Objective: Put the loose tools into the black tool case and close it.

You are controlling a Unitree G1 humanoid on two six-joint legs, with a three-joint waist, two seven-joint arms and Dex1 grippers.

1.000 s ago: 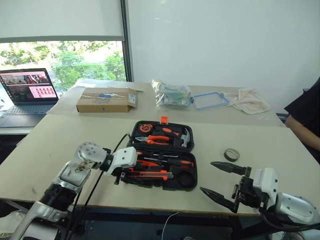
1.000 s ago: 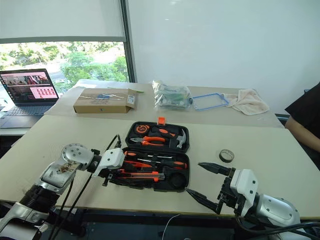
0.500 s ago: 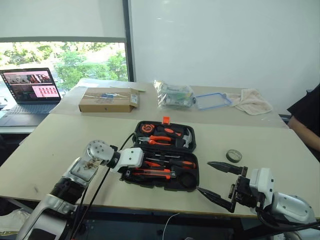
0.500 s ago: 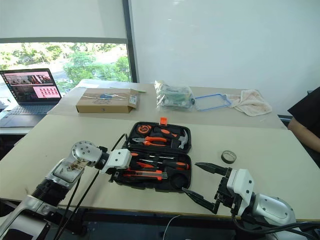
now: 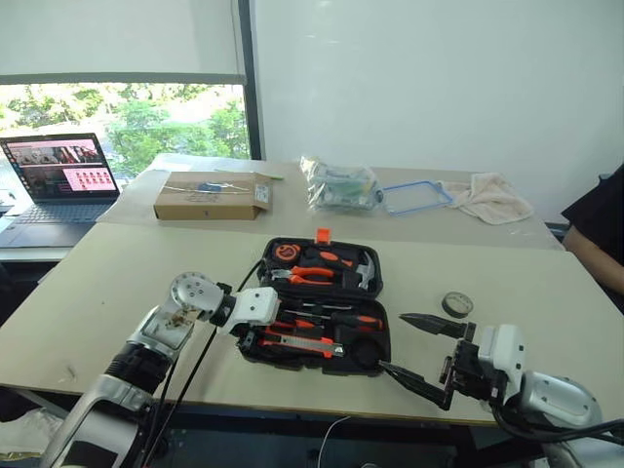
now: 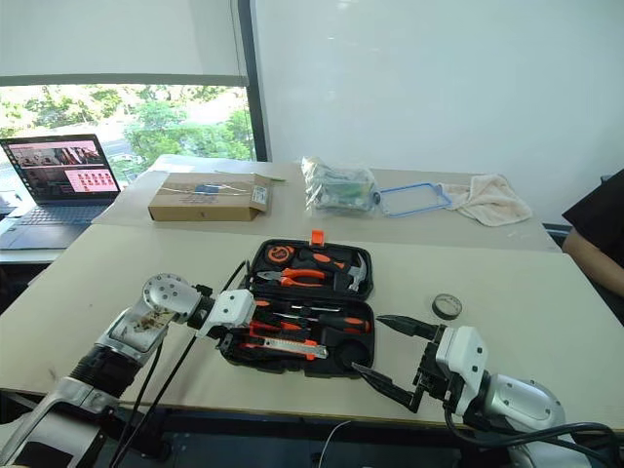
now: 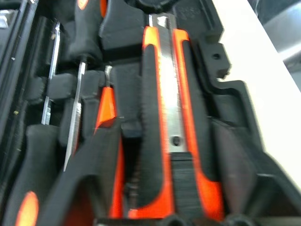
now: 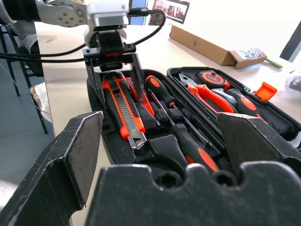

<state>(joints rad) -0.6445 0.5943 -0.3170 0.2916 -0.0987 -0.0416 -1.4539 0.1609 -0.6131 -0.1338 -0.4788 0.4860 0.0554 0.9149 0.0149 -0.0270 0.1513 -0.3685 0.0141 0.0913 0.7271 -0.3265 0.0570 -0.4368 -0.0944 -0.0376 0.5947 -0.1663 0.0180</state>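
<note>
On the near table: black tool case [image 5: 317, 307] lying open, lid half tilted back toward the window, orange latch [image 5: 322, 235] at its far edge.
In the front half of the case: utility knife [image 8: 124, 112] seated lengthwise in its recess; two long steel-shaft screwdrivers [image 8: 175, 113] side by side just beyond it; short all-orange screwdriver [image 7: 106, 109] tucked between knife and shafts.
In the lid half: orange-handled pliers [image 5: 305, 277], steel-headed hammer [image 5: 363, 269] and a round tape measure [image 5: 284, 252], each in a moulded slot.
Left gripper [image 8: 113, 66]: poised at the case's left end, fingers released and spread to either side of the knife's handle end; contact with the knife impossible to confirm.
Right gripper [image 5: 421, 351]: hanging off the case's front right corner, black fingers splayed wide, grasping nothing.
Beside the case: roll of tape [image 5: 455, 304] to the right, apart from it.
On the far table: brown cardboard box [image 5: 212, 195], laptop [image 5: 57, 179], clear plastic bag [image 5: 338, 185], beige cloth [image 5: 489, 198].
At the right edge: a person's dark sleeve and forearm [image 5: 597, 230].
</note>
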